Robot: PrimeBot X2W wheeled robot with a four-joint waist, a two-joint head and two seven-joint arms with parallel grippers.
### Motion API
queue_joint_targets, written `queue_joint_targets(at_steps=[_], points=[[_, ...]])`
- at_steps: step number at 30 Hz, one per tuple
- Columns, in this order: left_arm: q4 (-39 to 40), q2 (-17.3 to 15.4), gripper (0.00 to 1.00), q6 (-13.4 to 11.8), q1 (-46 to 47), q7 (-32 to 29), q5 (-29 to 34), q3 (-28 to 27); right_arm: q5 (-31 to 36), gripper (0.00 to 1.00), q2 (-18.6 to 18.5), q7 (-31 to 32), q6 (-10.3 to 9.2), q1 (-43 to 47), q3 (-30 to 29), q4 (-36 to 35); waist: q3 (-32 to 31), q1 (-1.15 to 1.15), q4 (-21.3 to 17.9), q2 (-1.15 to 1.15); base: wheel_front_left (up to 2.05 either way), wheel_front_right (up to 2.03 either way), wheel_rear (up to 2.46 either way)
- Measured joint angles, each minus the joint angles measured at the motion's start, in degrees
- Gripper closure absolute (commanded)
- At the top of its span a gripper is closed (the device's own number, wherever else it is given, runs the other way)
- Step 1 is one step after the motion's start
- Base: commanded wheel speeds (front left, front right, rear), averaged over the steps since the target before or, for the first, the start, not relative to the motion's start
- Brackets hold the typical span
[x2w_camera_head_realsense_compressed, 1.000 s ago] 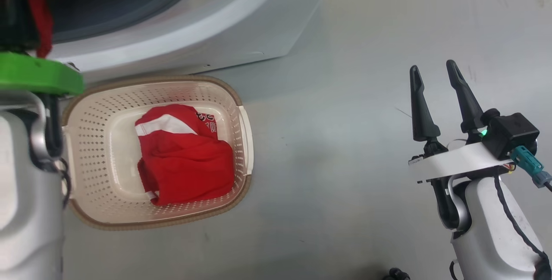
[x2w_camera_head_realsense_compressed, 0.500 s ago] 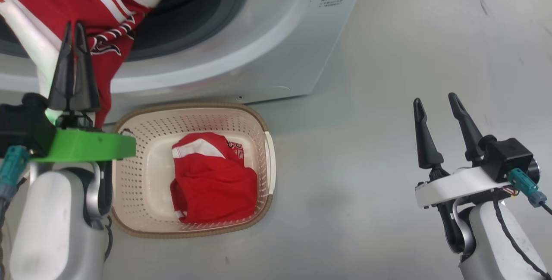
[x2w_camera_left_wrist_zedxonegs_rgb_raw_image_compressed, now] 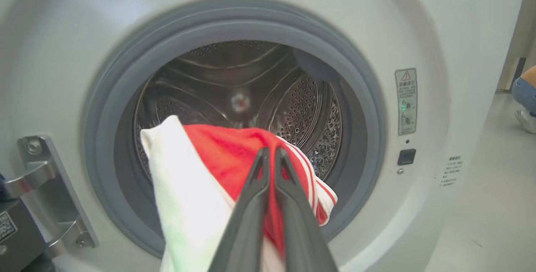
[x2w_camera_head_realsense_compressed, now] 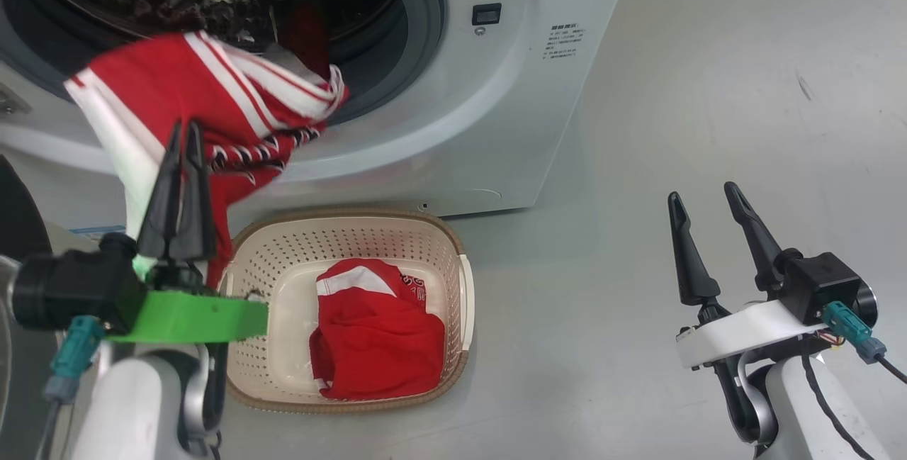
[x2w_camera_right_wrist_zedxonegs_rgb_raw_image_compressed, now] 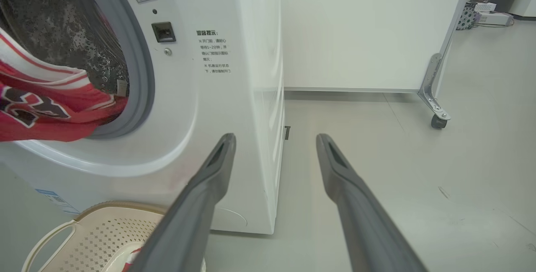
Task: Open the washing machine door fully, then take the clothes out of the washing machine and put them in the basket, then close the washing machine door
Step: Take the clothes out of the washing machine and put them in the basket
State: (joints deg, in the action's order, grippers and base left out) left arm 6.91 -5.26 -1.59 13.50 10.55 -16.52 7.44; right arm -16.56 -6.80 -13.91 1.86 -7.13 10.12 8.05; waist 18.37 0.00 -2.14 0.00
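Clamping the red striped jersey (x2w_camera_head_realsense_compressed: 212, 91) in the left gripper (x2w_camera_head_realsense_compressed: 183, 135), dark fingers pressed almost together on a bunched fold. Hanging ahead of the fingertips and to either side of them, half out over the grey rubber rim (x2w_camera_left_wrist_zedxonegs_rgb_raw_image_compressed: 125, 75) of the washing machine (x2w_camera_head_realsense_compressed: 510, 105), with a white panel drooping past the fingers on their left. Straight beyond the tips in the left wrist view, the perforated steel drum (x2w_camera_left_wrist_zedxonegs_rgb_raw_image_compressed: 259, 79); in the head view a patch of red deeper in, cloth or reflection, cannot tell.

Soft, light and limp by the look of the sag. Likely to drape, trail and catch on the rim rather than slip. Best taken at a thick gathered fold, not at a single edge.

Below the left fingertips and a little to their right, the cream basket (x2w_camera_head_realsense_compressed: 283, 254), already holding one crumpled red garment (x2w_camera_head_realsense_compressed: 375, 332), with room beside it.

Well off to the right over bare floor (x2w_camera_head_realsense_compressed: 602, 346), the right gripper (x2w_camera_head_realsense_compressed: 701, 194), fingers spread wide, gripping nothing.
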Motion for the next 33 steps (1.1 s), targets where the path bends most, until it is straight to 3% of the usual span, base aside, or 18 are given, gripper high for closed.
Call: queue_joint_targets(at_steps=[8,19,33], points=[[-2.97,1.15,1.0,-0.23,-6.2,-3.64,-3.41,2.07,0.0,0.0,0.0,0.59,-0.01,0.24,0.6,-1.75,0.15,0.0,-0.72,0.0,0.0,0.0,0.0],[-12.24,1.75,1.0,0.36,-6.66,-7.38,-7.23,4.12,0.0,0.0,0.24,1.57,-0.26,0.54,1.02,-4.78,3.36,0.0,-2.03,0.0,0.0,0.0,0.0],[-29.19,2.34,1.0,0.86,1.55,-13.06,-11.17,4.08,-0.08,0.0,1.26,1.62,-0.24,-0.92,1.82,-8.1,10.97,0.0,-5.34,0.0,0.0,0.0,0.0]])
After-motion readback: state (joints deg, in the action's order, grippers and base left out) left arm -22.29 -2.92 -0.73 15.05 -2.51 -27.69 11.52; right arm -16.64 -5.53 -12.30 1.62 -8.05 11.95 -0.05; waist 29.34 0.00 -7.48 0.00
